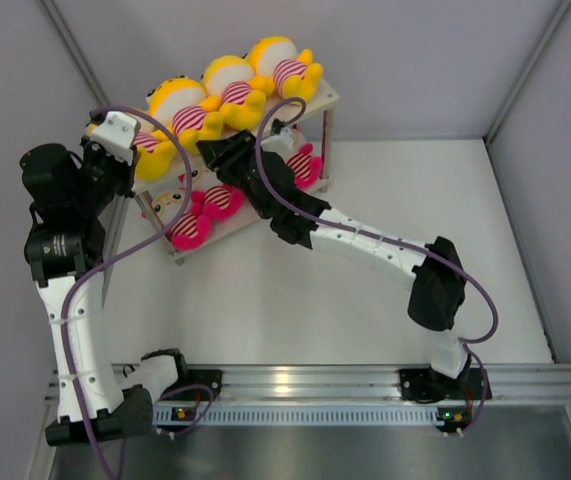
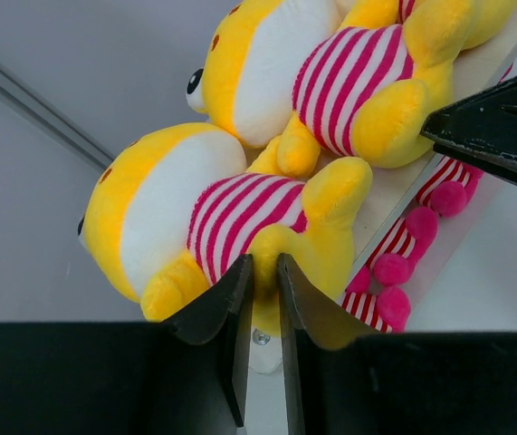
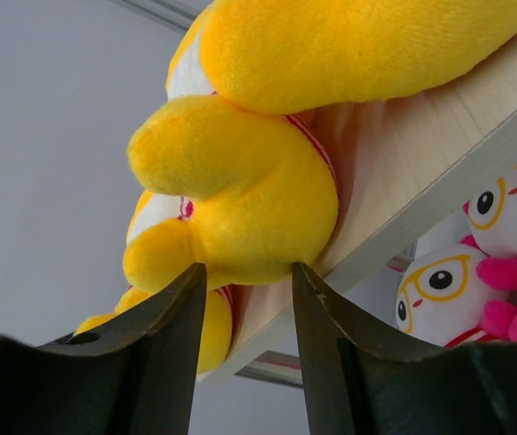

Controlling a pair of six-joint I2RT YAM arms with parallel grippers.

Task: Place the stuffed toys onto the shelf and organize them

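Grippers at shelf (image 3: 421, 168) top tier
Pinching foot of yellow toy (image 2: 231, 217) with left gripper (image 2: 263, 272); right gripper (image 3: 244, 272) spread around second yellow toy (image 3: 249, 190) just ahead, cannot tell if gripping. Pink toys (image 3: 439, 281) below, on lower tier.

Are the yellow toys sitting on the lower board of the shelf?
No, the yellow toys lie along the top board, while the pink toys sit below it.

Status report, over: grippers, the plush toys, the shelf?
Left gripper pinching a leg of the end yellow-limbed striped plush toy on the off-white two-tier shelf. Right gripper straddles second yellow-limbed toy's foot; grip unclear. Pink-limbed plush toys below. No obstruction seen.
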